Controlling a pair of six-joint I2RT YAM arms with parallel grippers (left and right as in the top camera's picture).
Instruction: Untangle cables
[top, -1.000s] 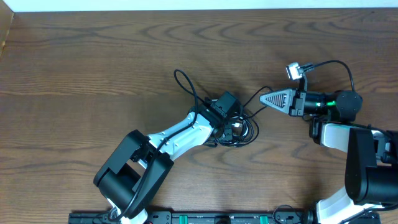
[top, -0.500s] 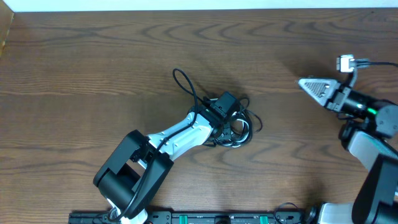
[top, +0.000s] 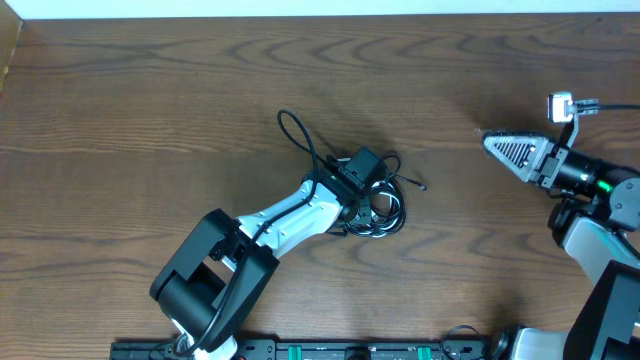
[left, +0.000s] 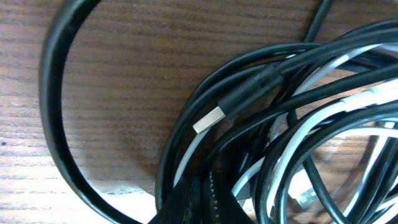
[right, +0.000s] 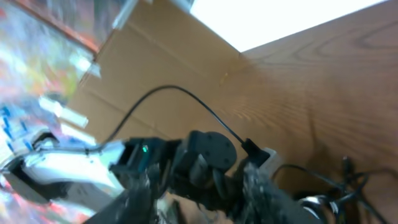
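Note:
The cables (top: 380, 205) lie as one tangled bundle of black and white strands at the table's middle. My left gripper (top: 372, 203) is shut on the cables. In the left wrist view its closed fingers (left: 211, 202) sit among black strands, white strands (left: 323, 112) and a silver-tipped plug (left: 209, 119). A loose black cable end (top: 420, 186) lies just right of the bundle. My right gripper (top: 488, 143) is far to the right, apart from the cables. Its blurred fingers stand open around nothing in the right wrist view (right: 202, 183).
A cardboard box (top: 8, 50) stands at the table's far left edge, also seen as a brown wall (right: 143, 68). The right arm's own camera and wire (top: 565, 105) stick out above its wrist. The left arm (top: 290, 215) stretches from the front left to the bundle.
My right gripper has pulled away to the right and opened. The black cable end it held one second ago now lies beside the bundle. The left arm has stayed put.

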